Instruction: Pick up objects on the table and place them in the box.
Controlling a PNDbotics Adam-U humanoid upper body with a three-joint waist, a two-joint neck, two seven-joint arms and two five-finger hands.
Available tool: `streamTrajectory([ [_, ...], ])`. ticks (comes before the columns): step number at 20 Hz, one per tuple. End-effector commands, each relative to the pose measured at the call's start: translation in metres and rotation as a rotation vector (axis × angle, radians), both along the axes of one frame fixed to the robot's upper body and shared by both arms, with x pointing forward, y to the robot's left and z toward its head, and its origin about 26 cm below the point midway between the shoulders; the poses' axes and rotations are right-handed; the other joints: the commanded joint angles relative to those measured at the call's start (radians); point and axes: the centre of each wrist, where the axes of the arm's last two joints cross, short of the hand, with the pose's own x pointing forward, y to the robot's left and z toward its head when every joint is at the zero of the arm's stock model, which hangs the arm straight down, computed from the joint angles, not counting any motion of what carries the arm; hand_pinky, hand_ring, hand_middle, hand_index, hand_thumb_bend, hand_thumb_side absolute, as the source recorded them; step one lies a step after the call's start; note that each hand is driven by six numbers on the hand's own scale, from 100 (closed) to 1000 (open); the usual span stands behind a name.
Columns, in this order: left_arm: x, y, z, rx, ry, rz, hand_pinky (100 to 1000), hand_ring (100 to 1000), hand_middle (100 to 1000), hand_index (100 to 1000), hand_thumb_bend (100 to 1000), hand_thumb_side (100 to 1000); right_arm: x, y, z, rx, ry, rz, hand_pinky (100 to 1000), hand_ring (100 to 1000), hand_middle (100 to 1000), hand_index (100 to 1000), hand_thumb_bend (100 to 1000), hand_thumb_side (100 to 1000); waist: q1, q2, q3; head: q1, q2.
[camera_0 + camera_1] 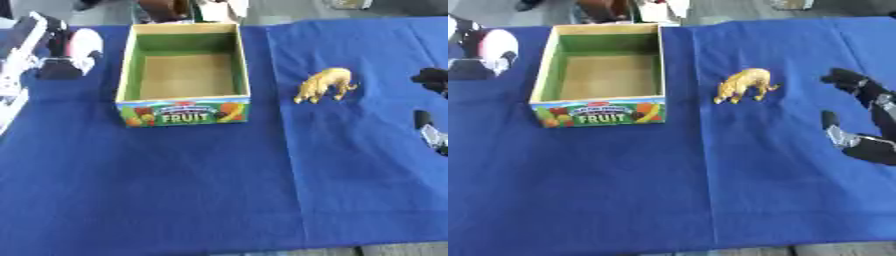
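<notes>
Likely light and rigid, the small yellow plastic animal figure [745, 84] stands left of the right hand [866, 120], fingers spread, empty; grasp its body, not the thin legs.

Yellow toy animal [325, 84] stands upright on the blue cloth. Open FRUIT box [183, 111], empty, well to its left.

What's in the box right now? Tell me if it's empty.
Empty. The box stands open-topped and its bare brown floor shows, with nothing on it. The yellow animal stands outside, on the blue cloth.
</notes>
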Motion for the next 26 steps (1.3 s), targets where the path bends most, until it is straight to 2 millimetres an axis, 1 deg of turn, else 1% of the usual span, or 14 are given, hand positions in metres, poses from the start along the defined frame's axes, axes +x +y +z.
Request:
streamTrajectory([
  [1, 0.0, -0.013, 0.03, 0.051, -0.049, -0.063, 483, 259, 236, 429, 385, 174, 0.002, -0.001, 0.011, -0.023, -0.026, 0.008, 953, 1000, 831, 958, 100, 192, 0.0, -0.02, -0.005, 0.007, -0.013],
  [4, 0.007, -0.028, 0.031, 0.087, -0.03, -0.111, 488, 266, 244, 436, 394, 181, 0.003, 0.0, 0.011, -0.025, -0.024, 0.016, 953, 1000, 830, 955, 100, 195, 0.001, -0.018, -0.014, 0.014, -0.023],
  [7, 0.016, -0.04, 0.024, 0.121, 0.011, -0.146, 492, 275, 254, 445, 403, 187, 0.004, 0.003, 0.012, -0.025, -0.027, 0.027, 953, 1000, 830, 954, 100, 195, 0.003, -0.015, -0.026, 0.021, -0.03],
  [10, 0.024, -0.047, 0.013, 0.158, 0.061, -0.17, 500, 293, 277, 467, 422, 198, 0.004, 0.005, 0.012, -0.025, -0.027, 0.034, 953, 1000, 830, 953, 100, 196, 0.004, -0.012, -0.034, 0.024, -0.034],
  [12, 0.029, -0.049, 0.003, 0.172, 0.098, -0.179, 506, 314, 320, 504, 445, 208, 0.004, 0.006, 0.012, -0.024, -0.027, 0.038, 952, 1000, 829, 953, 100, 198, 0.005, -0.01, -0.039, 0.025, -0.038],
  [14, 0.031, -0.05, -0.006, 0.176, 0.123, -0.189, 519, 357, 395, 571, 490, 220, 0.004, 0.007, 0.012, -0.023, -0.026, 0.038, 953, 1000, 829, 953, 100, 198, 0.005, -0.008, -0.041, 0.024, -0.042],
  [16, 0.032, -0.051, -0.012, 0.174, 0.14, -0.197, 529, 387, 448, 628, 503, 226, 0.004, 0.006, 0.012, -0.023, -0.026, 0.038, 953, 1000, 829, 953, 100, 199, 0.005, -0.007, -0.041, 0.023, -0.045],
  [17, 0.032, -0.051, -0.015, 0.167, 0.15, -0.202, 539, 410, 477, 655, 529, 228, 0.004, 0.006, 0.012, -0.022, -0.026, 0.037, 952, 1000, 829, 953, 100, 200, 0.005, -0.006, -0.04, 0.022, -0.047],
  [19, 0.031, -0.052, -0.02, 0.155, 0.168, -0.216, 561, 444, 518, 687, 613, 230, 0.004, 0.007, 0.012, -0.021, -0.027, 0.037, 953, 1000, 829, 954, 100, 200, 0.005, -0.005, -0.038, 0.019, -0.05],
  [22, 0.026, -0.052, -0.018, 0.136, 0.164, -0.246, 593, 478, 574, 712, 801, 171, 0.004, 0.006, 0.013, -0.022, -0.028, 0.035, 952, 1000, 829, 954, 100, 198, 0.005, -0.004, -0.035, 0.016, -0.053],
  [23, 0.024, -0.051, -0.016, 0.129, 0.157, -0.255, 610, 496, 596, 722, 826, 150, 0.004, 0.005, 0.014, -0.022, -0.029, 0.034, 952, 1000, 829, 953, 100, 196, 0.005, -0.004, -0.034, 0.014, -0.053],
  [24, 0.022, -0.051, -0.014, 0.122, 0.152, -0.261, 620, 508, 611, 729, 821, 134, 0.004, 0.005, 0.014, -0.022, -0.031, 0.032, 952, 1000, 827, 953, 100, 196, 0.005, -0.004, -0.033, 0.013, -0.053],
  [26, 0.017, -0.049, -0.011, 0.105, 0.144, -0.266, 637, 525, 635, 741, 822, 154, 0.005, 0.004, 0.015, -0.021, -0.034, 0.029, 952, 1000, 827, 953, 100, 195, 0.005, -0.003, -0.031, 0.011, -0.054],
])
